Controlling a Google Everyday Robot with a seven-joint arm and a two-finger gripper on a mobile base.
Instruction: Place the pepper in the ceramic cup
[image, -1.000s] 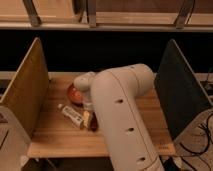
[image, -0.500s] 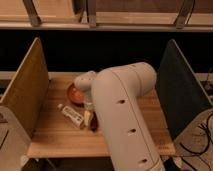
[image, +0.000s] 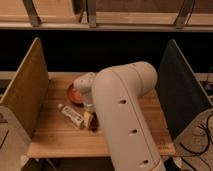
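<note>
A pale wooden counter (image: 55, 141) fills the middle under dim, warm light. A tan board (image: 24, 95) stands upright at its 9 o'clock edge and a dark panel (image: 183, 95) at 3 o'clock. A railed shelf (image: 125, 21) runs across 12 o'clock above a black gap. Cables (image: 202, 138) trail at 4 o'clock.

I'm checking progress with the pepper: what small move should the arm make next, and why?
Probably keep the tool low and line it up around the pepper. It sits low over the table beside the white tube, with a dark red bit, likely the pepper, at its tip. The ceramic cup is in sight, just left of the arm.
</note>
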